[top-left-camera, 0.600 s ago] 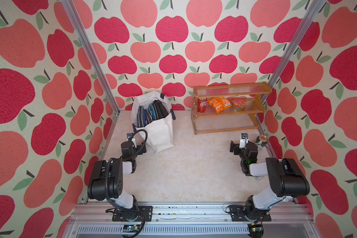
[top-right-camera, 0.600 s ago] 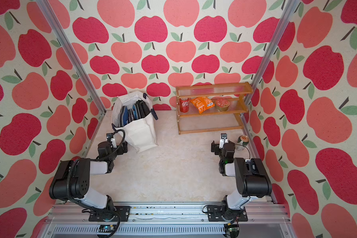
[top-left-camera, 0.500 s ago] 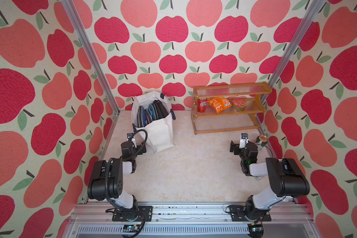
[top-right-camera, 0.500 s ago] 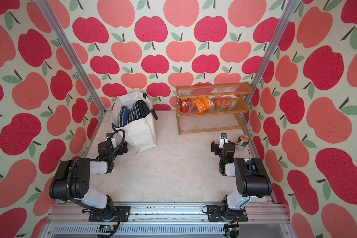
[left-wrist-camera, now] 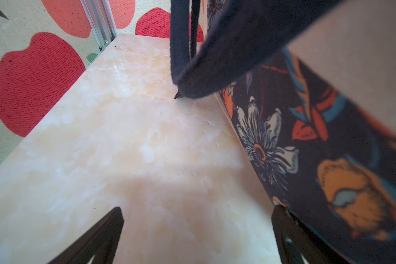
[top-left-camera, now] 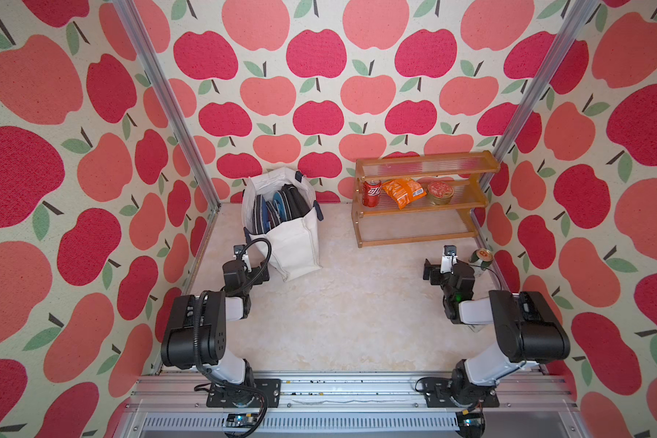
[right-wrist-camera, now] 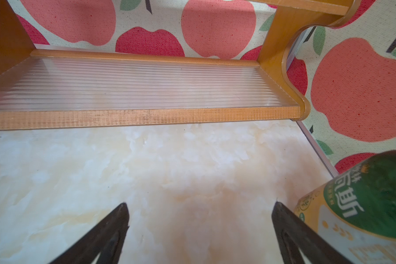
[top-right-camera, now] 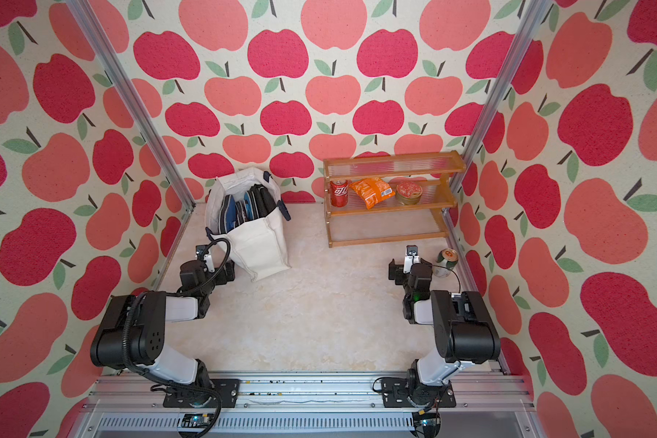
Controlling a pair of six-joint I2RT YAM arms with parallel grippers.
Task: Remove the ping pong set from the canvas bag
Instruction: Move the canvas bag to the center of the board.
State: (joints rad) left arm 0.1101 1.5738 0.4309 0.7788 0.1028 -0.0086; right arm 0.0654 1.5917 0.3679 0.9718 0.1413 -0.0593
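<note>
- Your left pincer (left-wrist-camera: 198, 211): jaws spread, holding nothing, just beside the canvas bag (top-left-camera: 296, 242).
- Your right pincer (right-wrist-camera: 200, 205): jaws spread, empty, beside a green can (right-wrist-camera: 375, 194).
- The ping pong set (top-left-camera: 277, 206): upright inside the bag, at 11 o'clock on the bench (top-left-camera: 357, 303).

Apple-print walls (top-left-camera: 319, 57) w/ alu corner posts (top-left-camera: 174, 113), pale marble-look floor (top-left-camera: 357, 303), wooden shelf rack (top-left-camera: 414, 239) back rt.

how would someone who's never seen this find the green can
Start at the wooden tiered shelf at the back. On the marbled tabletop before its right end sits a green-and-cream drink can; unlike the red soda can, it sits off the shelf.
</note>
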